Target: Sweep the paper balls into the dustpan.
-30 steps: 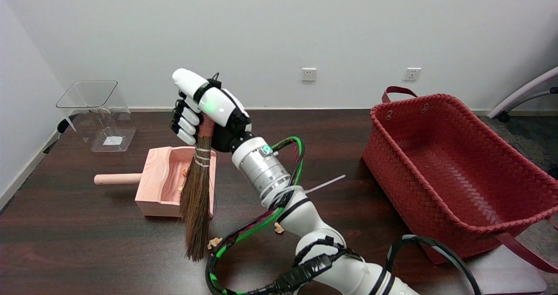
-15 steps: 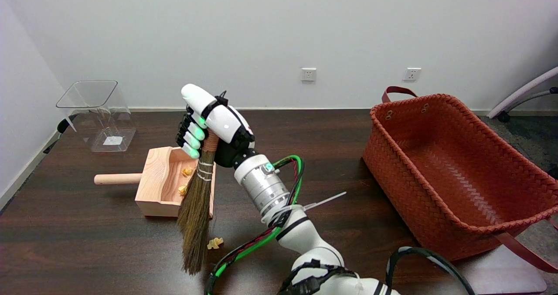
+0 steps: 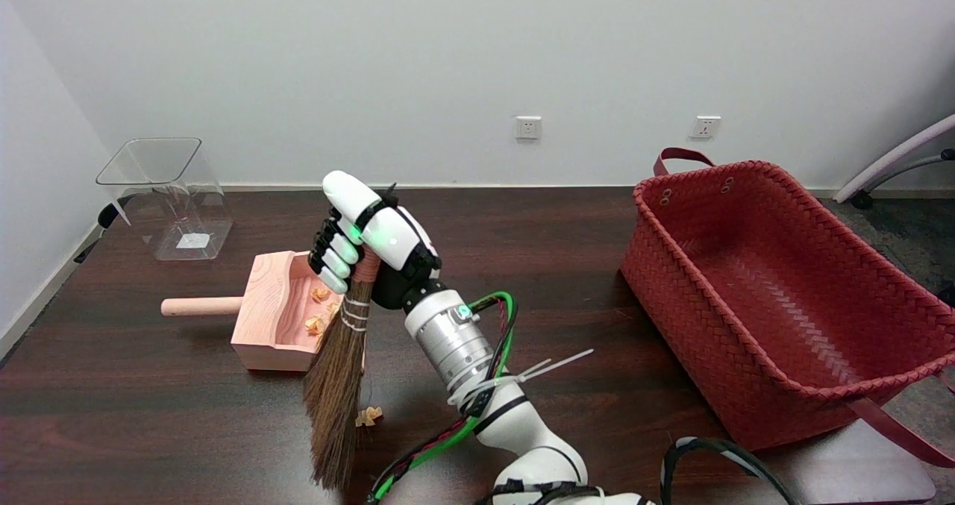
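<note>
- the right robot hand (image 3: 365, 236) has its fingers wrapped around the bound neck of a small straw broom (image 3: 336, 393), held high so the bristles hang down and fan out toward the tabletop (image 3: 149, 430).
- the broom leans a little, with its tips low at the near side; that slant looks chosen to drag debris toward the pan's open mouth, though whether the tips touch the surface cannot be told.
- one crumpled paper ball (image 3: 368, 415) lies on the tabletop just beside the bristles, on their right, and well outside the dustpan (image 3: 261, 326). it is one of two pieces left to sweep.
- several more paper balls (image 3: 319, 311) already sit inside the dustpan, near its open right-hand side and partly hidden by the broom.
- the dustpan is a chunky box of pale pinkish wood with thick walls and a round dowel handle (image 3: 198, 306) pointing left, so its mouth faces the broom.
- the broom is stiff brown fibre, tied with light wire bands below a reddish wrapped grip.
- the tabletop is dark wood grain, smooth and slightly glossy; light paper should slide easily on it.
- a woven red basket (image 3: 783, 296) stands well apart on the right, and a clear plastic container (image 3: 168, 199) at the far left.
</note>
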Controlling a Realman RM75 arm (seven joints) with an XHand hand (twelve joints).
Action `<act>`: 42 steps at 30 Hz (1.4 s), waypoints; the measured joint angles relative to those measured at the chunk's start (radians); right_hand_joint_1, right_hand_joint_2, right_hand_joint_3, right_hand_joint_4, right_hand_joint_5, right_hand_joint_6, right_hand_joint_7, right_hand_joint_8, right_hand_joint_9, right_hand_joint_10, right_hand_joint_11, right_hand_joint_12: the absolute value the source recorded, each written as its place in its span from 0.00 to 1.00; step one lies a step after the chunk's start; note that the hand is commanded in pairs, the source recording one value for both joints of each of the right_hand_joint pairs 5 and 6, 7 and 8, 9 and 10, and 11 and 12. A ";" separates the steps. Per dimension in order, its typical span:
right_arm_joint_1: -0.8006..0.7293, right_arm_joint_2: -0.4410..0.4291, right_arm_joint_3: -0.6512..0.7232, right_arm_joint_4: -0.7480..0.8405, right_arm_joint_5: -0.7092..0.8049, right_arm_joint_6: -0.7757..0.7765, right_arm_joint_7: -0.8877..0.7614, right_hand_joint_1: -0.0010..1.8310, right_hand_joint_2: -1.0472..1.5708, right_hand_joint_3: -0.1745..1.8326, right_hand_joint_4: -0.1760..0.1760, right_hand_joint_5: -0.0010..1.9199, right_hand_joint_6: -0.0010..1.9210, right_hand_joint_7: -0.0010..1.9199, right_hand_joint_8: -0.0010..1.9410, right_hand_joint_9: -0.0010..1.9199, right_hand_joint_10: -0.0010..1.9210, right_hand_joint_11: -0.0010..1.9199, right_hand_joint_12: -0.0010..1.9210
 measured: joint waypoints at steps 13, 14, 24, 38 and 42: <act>-0.012 0.014 -0.003 -0.128 -0.104 0.105 0.154 0.37 0.95 0.19 0.50 1.00 1.00 1.00 0.99 1.00 1.00 1.00 1.00; -0.012 0.017 -0.003 -0.136 -0.111 0.111 0.160 0.38 0.94 0.19 0.50 1.00 1.00 1.00 0.99 1.00 1.00 1.00 1.00; -0.005 0.069 0.003 -0.219 -0.199 0.189 0.206 0.41 0.92 0.18 0.50 1.00 1.00 1.00 0.99 1.00 1.00 1.00 1.00; 0.002 0.138 0.021 -0.255 -0.255 0.261 0.227 0.44 0.92 0.20 0.50 1.00 1.00 1.00 0.99 1.00 1.00 1.00 1.00; 0.005 0.158 0.031 -0.251 -0.260 0.269 0.230 0.45 0.92 0.21 0.50 1.00 1.00 1.00 0.99 1.00 1.00 1.00 1.00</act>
